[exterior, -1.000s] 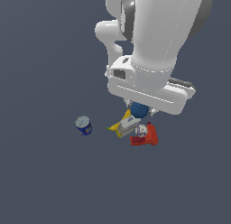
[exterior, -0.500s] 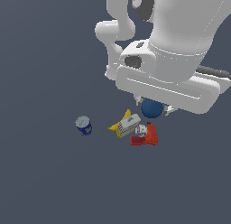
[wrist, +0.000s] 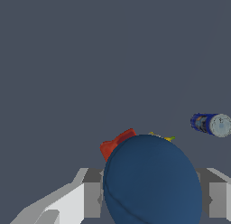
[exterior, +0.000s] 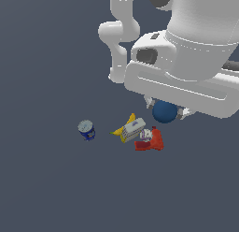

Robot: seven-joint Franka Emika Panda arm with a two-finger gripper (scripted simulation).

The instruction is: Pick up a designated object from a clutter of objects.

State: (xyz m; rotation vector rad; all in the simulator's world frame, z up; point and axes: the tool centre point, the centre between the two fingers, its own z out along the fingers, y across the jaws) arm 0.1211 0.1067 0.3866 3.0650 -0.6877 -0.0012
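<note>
The hand (exterior: 165,110) hangs under the big white body of the arm, and it is pinching the blue ball (exterior: 164,111) between its two fingers. In the exterior view only small grey pieces of the fingers show, one on each side of the ball, because the wide white housing covers most of them. In the wrist view the ball (wrist: 152,180) fills the space between the fingers (wrist: 92,198), and each finger touches one side of it. The ball is plain, dark blue, smooth and round.

The ball is lifted above the grey worktop (exterior: 46,179) and does not touch the other things. In the exterior view it appears just above the small heap of things and a little toward the exterior view's right of it.

In the heap the yellow banana (exterior: 124,126) lies against the white-grey box (exterior: 134,127), which has a yellow edge on its lower side. The red piece (exterior: 155,141) touches the box on the exterior view's right, and a small white thing (exterior: 146,134) is beside the corner of the box.

The blue can (exterior: 86,130) stands upright, well apart from the heap, toward the exterior view's left. Its pale round top faces up. In the wrist view the can (wrist: 211,124) is seen far behind the ball, and a part of the red piece (wrist: 116,143) and a thin yellow edge show just behind the top of the ball.
</note>
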